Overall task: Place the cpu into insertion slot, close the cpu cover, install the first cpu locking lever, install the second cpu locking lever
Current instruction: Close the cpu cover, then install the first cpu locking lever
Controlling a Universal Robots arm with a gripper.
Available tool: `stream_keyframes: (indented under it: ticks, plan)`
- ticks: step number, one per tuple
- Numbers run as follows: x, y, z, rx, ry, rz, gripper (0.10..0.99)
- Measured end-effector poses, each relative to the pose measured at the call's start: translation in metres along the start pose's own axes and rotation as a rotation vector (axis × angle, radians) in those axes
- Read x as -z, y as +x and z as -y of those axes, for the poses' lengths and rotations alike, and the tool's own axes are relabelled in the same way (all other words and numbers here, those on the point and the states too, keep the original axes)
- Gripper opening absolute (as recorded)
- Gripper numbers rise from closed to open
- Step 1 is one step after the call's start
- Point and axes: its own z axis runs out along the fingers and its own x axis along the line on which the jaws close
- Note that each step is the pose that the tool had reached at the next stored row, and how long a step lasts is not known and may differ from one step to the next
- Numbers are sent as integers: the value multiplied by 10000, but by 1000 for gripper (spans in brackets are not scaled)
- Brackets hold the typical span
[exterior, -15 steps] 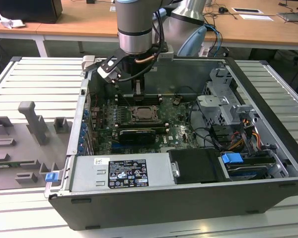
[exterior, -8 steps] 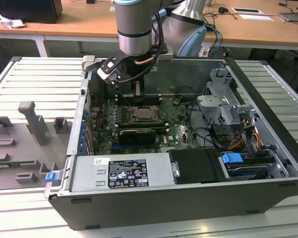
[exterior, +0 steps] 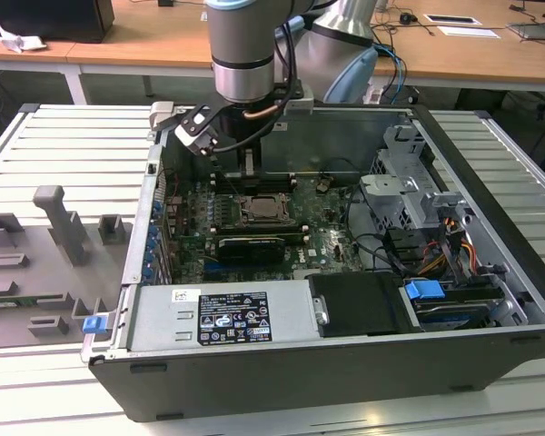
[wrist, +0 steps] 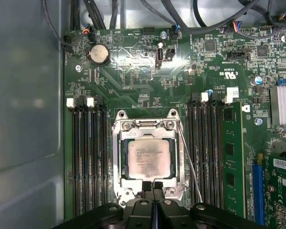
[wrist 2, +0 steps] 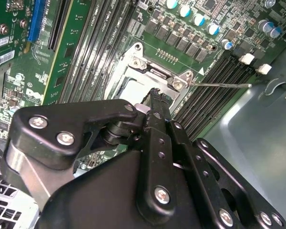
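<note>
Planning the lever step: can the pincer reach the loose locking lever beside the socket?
Probably yes. The locking lever sticks out free from the cpu cover, across the memory slots with nothing over it, and the pincer sits close by.

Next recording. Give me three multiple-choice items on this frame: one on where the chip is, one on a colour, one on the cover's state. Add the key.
1. Where is the small pale square metal chip relative to the square dark silver-rimmed socket?
A. beside it
B. seated in it
C. lifted clear above it

2. What colour is the circuit board?
A. red
B. blue
C. green

3. How does the thin silvery hinged frame plate stand?
A. lowered flat around the chip
B. upright on its hinge
C. taken off

Key:
1 B: the first wrist view shows the chip lying inside the socket.
2 C: the board is green all round the socket.
3 A: the plate lies flat and frames the chip, with the black metal pincer by its edge.
</note>
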Motion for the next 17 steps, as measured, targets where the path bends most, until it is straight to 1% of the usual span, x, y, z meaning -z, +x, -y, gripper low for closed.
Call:
stream_keyframes:
  ticks: [4, 12, 17]
  plan:
    - [1, -1, 20, 1, 0, 0, 106]
    - [5, -2, 33, 0, 1, 2, 106]
    - [89, -1, 26, 0, 0, 0, 106]
